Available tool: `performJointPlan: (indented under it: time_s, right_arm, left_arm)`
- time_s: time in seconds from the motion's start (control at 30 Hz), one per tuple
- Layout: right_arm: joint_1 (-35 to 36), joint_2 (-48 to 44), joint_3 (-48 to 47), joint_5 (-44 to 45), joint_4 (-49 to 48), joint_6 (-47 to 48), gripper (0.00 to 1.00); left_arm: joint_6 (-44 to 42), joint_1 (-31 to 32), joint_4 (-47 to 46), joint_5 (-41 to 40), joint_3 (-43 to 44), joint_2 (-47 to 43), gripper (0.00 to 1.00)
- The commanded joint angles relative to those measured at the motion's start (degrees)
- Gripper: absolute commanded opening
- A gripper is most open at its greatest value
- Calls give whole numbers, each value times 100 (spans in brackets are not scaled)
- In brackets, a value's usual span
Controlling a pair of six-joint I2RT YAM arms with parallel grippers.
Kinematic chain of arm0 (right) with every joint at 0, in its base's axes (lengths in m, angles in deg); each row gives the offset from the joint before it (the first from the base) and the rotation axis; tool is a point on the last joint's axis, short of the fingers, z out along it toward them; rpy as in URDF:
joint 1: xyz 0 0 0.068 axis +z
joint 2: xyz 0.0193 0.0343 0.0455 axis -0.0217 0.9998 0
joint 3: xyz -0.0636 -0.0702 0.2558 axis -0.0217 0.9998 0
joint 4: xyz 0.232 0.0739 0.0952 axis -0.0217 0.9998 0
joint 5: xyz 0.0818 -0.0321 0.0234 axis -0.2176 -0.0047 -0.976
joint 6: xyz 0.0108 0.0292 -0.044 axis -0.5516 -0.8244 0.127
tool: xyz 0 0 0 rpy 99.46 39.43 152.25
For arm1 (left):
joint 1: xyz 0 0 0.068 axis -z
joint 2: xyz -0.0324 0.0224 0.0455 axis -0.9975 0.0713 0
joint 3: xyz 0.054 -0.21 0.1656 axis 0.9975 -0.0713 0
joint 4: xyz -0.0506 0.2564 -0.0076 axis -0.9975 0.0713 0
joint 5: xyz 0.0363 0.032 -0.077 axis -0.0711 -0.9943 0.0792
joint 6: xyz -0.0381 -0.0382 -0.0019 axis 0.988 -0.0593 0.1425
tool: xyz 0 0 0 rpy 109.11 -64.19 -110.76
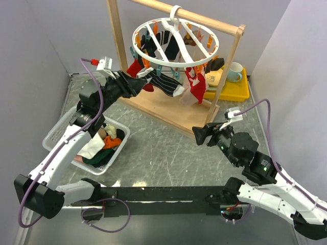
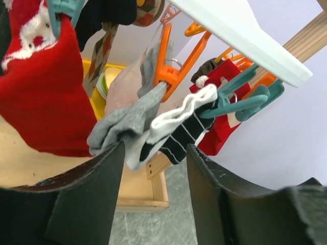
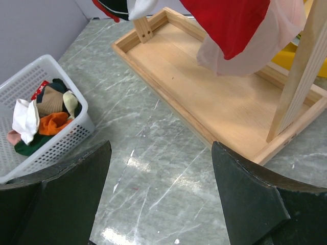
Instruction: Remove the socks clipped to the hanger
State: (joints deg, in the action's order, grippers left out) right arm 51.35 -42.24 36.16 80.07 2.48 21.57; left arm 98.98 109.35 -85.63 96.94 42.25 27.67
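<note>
The left hand (image 2: 156,148) is up at the white hanger (image 2: 240,33), which hangs from the wooden rack (image 1: 117,46); its fingers stand apart, not yet closed, on either side of the ends of a grey sock (image 2: 122,125) and a black striped sock (image 2: 176,135); an orange clip (image 2: 168,76) holds the grey one and a teal clip (image 2: 230,104) the striped one. The right hand (image 3: 161,148) hovers over the desk (image 1: 168,153) near the rack's base, wide open and holding nothing; other socks (image 3: 51,122) lie in a white basket (image 3: 61,145).
</note>
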Motion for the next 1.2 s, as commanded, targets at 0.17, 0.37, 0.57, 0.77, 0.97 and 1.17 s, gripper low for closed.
performJointPlan:
  time_s: [0.17, 0.37, 0.57, 0.77, 0.97, 1.17]
  right_arm:
    - [-13, -43, -257, 26, 0, -37, 87]
    - [-13, 27, -423, -27, -8, -2, 87]
    - [-13, 229, -898, -202, -87, 235, 87]
    - [-4, 677, -1574, -571, -237, 674, 86]
    - [-100, 1240, -2242, -1282, -606, 965, 85]
    - [-1014, 2075, -2902, -2891, -771, 509, 84]
  left_arm:
    - [-51, 46, -433, 294, 424, 282, 34]
    - [-112, 134, -275, 365, 486, 133, 1]
    - [-86, 284, -47, 461, 478, -139, 1]
    - [-113, 442, 270, 488, 574, -315, 1]
    - [-43, 468, 516, 672, 820, -333, 1]
    - [-42, 468, 639, 734, 908, -403, 1]
